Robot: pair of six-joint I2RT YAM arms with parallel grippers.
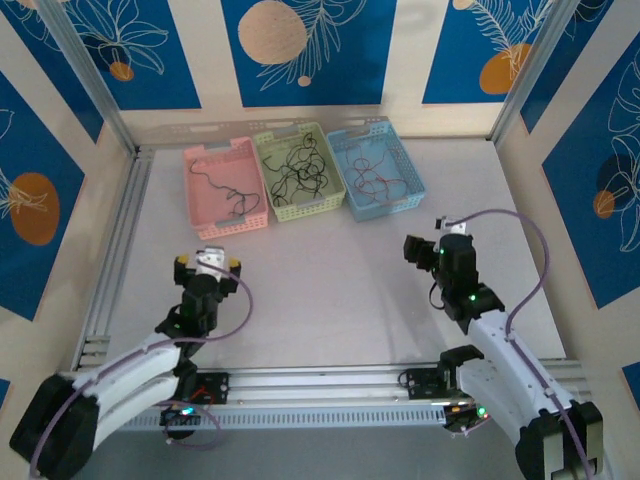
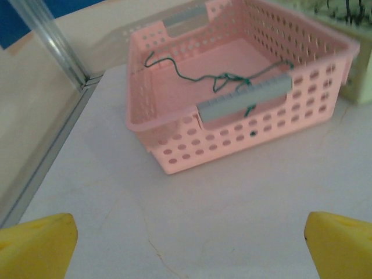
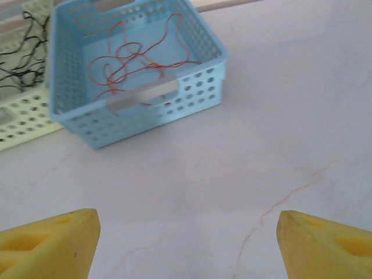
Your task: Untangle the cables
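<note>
Cables (image 1: 300, 170) are all up at the far side of the table (image 1: 330, 290), lying in three baskets set side by side. The green strand (image 2: 197, 75) sprawls across the floor of the pink basket (image 2: 232, 139) with one end lying near its front handle. The black strands (image 3: 17, 52) are piled in the yellow-green basket (image 1: 300, 210) in the middle, and the red strand (image 3: 133, 61) loops over itself in the blue basket (image 3: 145, 116). Both arms reach out over the middle of the table, just short of the baskets. The left gripper (image 2: 189, 247) faces the pink basket with its yellow pads (image 2: 38, 244) spread wide and nothing between them. The right gripper (image 3: 186, 244) faces the blue basket, a little less wide and equally empty. These wires look feather-light and completely limp, so expect no resistance and no shape-holding; lift one point and the rest should trail and drag its neighbours along. They are so thin that a pinch could easily close on air or let the strand slip through. The best hold is probably a free end or a raised loop clear of the basket floor, such as the green end near the handle or the upper red loop. The black heap looks the knottiest, and yanking it risks tightening the snarl or tipping the light basket.
</note>
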